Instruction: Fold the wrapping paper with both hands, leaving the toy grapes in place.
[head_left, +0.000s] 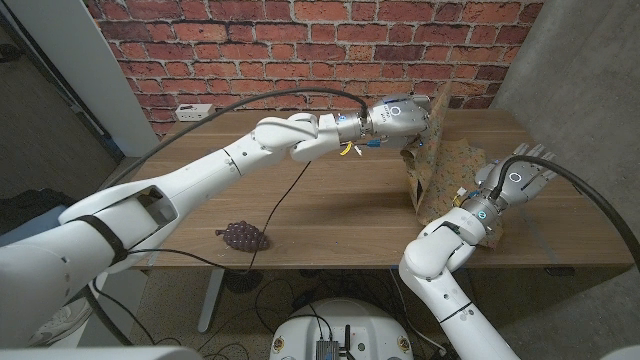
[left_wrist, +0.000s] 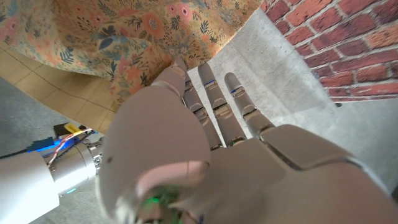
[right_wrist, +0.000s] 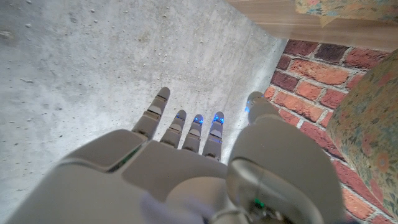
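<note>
Your left hand (head_left: 405, 117) pinches the wrapping paper (head_left: 440, 170) upright at far right, your right hand (head_left: 515, 182) spread empty beside it, toy grapes (head_left: 243, 237) near-left.

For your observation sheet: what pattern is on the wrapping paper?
Wrapping paper: tan with orange and pink flowers, clearest in the left wrist view.

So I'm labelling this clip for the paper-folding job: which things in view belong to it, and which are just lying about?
Part of the job:
- wrapping paper, floral, lifted up off the table
- toy grapes, near the table's front edge, apart from the paper
- left hand, at the paper's top edge
- right hand, beside the paper

Just lying about:
- white socket strip at the table's back edge
- wooden table
</note>
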